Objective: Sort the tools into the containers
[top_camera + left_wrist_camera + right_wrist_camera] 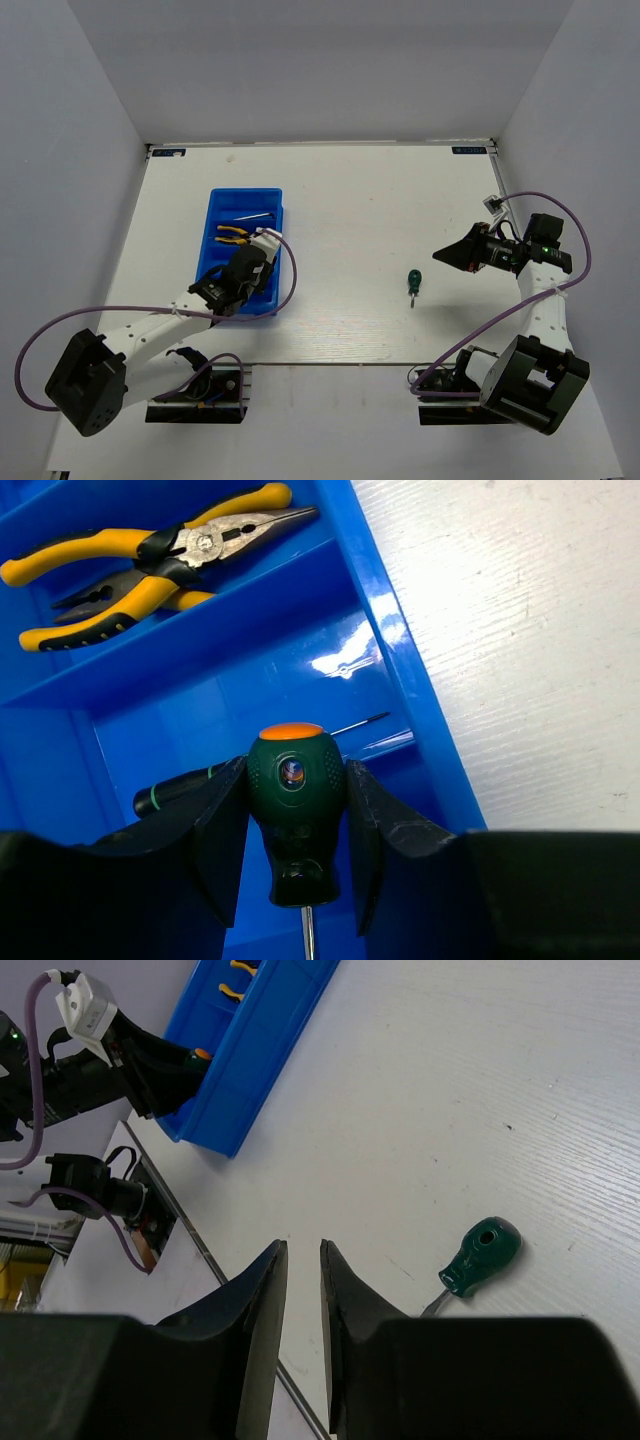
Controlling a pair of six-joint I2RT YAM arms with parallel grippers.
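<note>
The blue bin (245,200) lies at the left of the table. It holds two yellow-handled pliers (150,565) in a far compartment and a thin hex key (255,215) beyond them. My left gripper (297,770) is shut on a green screwdriver with an orange cap (297,810) and holds it over a near compartment of the bin (400,680). A black-handled screwdriver (180,790) lies in that compartment. Another green screwdriver (412,280) lies on the table, also in the right wrist view (482,1255). My right gripper (303,1245) is empty, jaws a narrow gap apart, right of it.
White walls close in the table on three sides. Purple cables (290,275) loop off both arms. The arm bases lie along the table's front edge (190,1240). The left arm (120,1050) shows beside the bin (260,1020).
</note>
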